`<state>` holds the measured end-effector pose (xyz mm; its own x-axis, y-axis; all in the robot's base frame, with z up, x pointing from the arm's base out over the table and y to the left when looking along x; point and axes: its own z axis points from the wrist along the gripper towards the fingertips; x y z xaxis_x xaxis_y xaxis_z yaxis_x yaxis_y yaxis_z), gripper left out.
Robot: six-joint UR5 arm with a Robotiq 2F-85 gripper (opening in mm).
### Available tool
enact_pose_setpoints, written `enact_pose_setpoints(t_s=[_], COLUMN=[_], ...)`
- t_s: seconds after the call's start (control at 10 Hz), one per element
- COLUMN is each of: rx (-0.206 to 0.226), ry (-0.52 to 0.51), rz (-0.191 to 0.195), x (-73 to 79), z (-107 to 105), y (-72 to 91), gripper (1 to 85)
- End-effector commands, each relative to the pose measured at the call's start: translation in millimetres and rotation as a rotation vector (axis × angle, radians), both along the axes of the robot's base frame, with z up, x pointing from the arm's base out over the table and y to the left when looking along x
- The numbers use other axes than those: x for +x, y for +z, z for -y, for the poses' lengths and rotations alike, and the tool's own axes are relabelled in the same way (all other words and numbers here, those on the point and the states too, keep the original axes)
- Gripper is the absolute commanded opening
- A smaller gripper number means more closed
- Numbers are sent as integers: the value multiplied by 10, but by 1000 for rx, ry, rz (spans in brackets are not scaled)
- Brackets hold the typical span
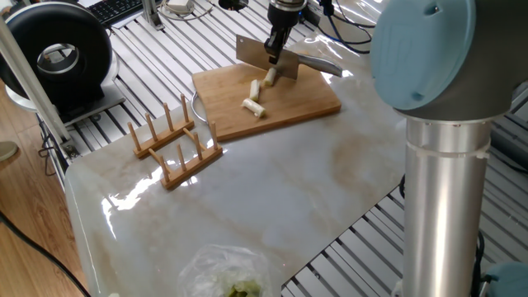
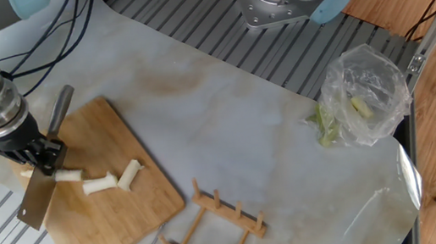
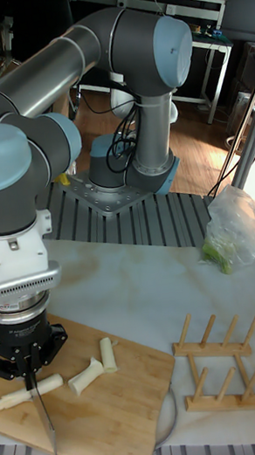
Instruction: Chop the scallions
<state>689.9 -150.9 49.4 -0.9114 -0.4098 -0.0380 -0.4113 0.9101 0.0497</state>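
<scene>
The scallions [image 3: 87, 375] are lying near the middle of the bamboo cutting board [image 3: 119, 427] as pale, stubby cylinders: two short cut pieces side by side, and one longer uncut length [image 3: 26, 391] at their 9 o'clock in the tall fixed view. That longer length is running under the blade of the cleaver [image 3: 43, 416], which I am holding edge-down across it; I cannot tell whether the edge is touching the stalk or hanging just above it.

My gripper [image 3: 29, 373] is clamping the cleaver at the junction of blade and handle, fingers closed on it, with the steel handle [image 2: 60, 111] pointing away toward 1 o'clock in the other fixed view and the flat steel blade [image 2: 37, 199] toward 7 o'clock.

Step in hand, as I judge it: mid-chop, two pieces done and the remaining length waiting for further cuts. The next move is calling for a straight downward press through the stalk to the board, then a lift and a small shift along the stalk; a round, smooth stalk may roll under a skewed blade.

Materials: the board is warm, grained wood, with a thin metal loop at its edge. The table [image 3: 154, 294] is slatted metal under a glossy marbled sheet. At the board's 3 o'clock a slatted wooden rack [image 3: 223, 365] is standing, and beyond it, at 1 o'clock, a crinkled clear plastic bag [image 3: 238, 230] is holding green scraps.
</scene>
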Motion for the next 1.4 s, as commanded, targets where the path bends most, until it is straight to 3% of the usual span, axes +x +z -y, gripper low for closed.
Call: enact_pose_setpoints(t_s=[0.0, 0.1, 0.3, 0.6, 1.3], rx=[-44, -61, -49, -21, 4], ry=[-4, -14, -21, -2, -12], rz=[-51, -49, -45, -55, -31], x=[-142, -157, -170, -229, -202], z=[81, 65, 14, 36, -2], y=[12, -41, -65, 156, 49], gripper=[13, 13, 13, 13, 13])
